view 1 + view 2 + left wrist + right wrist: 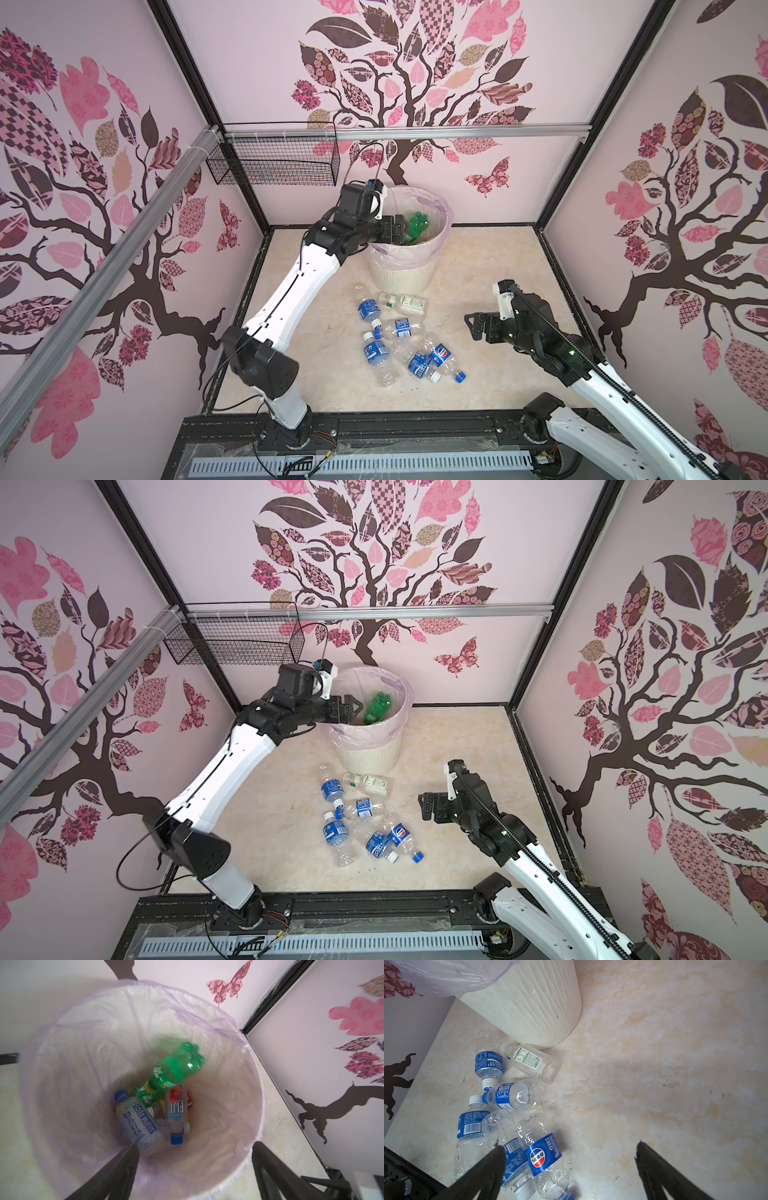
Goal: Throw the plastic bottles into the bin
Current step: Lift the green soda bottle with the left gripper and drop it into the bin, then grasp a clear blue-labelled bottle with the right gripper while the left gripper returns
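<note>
The cream ribbed bin [401, 274] [370, 756] with its pink liner stands at the back of the floor. My left gripper [399, 230] [194, 1146] hangs open over its mouth, holding nothing. Below it a blurred green bottle [415, 226] [176, 1068] is loose inside the bin, above a soda water bottle [137, 1122], a Fiji bottle [176, 1113], a second green bottle [145, 1095] and a red one [176, 1093]. Several clear blue-labelled bottles [399, 336] lie on the floor in front of the bin, among them a Pepsi bottle [544, 1155]. My right gripper [473, 328] [568, 1145] hovers open just right of them.
A black wire mesh basket [274, 160] hangs on the back rail, left of the bin. Patterned walls close in the marbled floor [664, 1064] on three sides. A black frame rail [374, 424] runs along the front, where both arm bases stand.
</note>
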Tool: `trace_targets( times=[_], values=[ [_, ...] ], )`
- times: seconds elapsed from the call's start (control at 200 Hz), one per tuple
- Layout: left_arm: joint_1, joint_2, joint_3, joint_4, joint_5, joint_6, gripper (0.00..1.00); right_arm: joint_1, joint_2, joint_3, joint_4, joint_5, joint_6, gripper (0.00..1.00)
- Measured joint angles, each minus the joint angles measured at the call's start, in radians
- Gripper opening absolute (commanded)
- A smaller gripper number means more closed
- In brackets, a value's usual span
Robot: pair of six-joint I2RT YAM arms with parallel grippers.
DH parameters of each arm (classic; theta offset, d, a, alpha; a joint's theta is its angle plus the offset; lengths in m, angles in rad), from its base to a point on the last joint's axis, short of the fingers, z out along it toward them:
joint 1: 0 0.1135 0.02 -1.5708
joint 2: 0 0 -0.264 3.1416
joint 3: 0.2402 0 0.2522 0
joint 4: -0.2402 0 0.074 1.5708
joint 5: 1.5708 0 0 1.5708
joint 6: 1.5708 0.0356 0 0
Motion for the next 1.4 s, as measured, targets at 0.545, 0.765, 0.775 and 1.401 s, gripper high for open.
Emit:
trace_targets(
  times=[0.545,0.765,0.775,1.401],
  values=[
    [0.123,-0.543,-0.396,-0.121,-0.080,0.063,0.90,-0.001,0.188,0.011,-0.046,-0.212,-0.053,0.96],
    [0.123,-0.732,-0.649,-0.153,-0.122,0.065,0.91,0.034,0.254,0.011,-0.045,-0.269,-0.053,0.93],
    [0.123,-0.739,-0.660,-0.152,-0.123,0.065,0.91,0.037,0.256,0.011,-0.045,-0.271,-0.053,0.93],
    [0.123,-0.863,-1.027,-0.036,-0.135,0.040,0.91,0.085,0.408,-0.027,0.055,-0.326,-0.038,0.87]
  ],
)
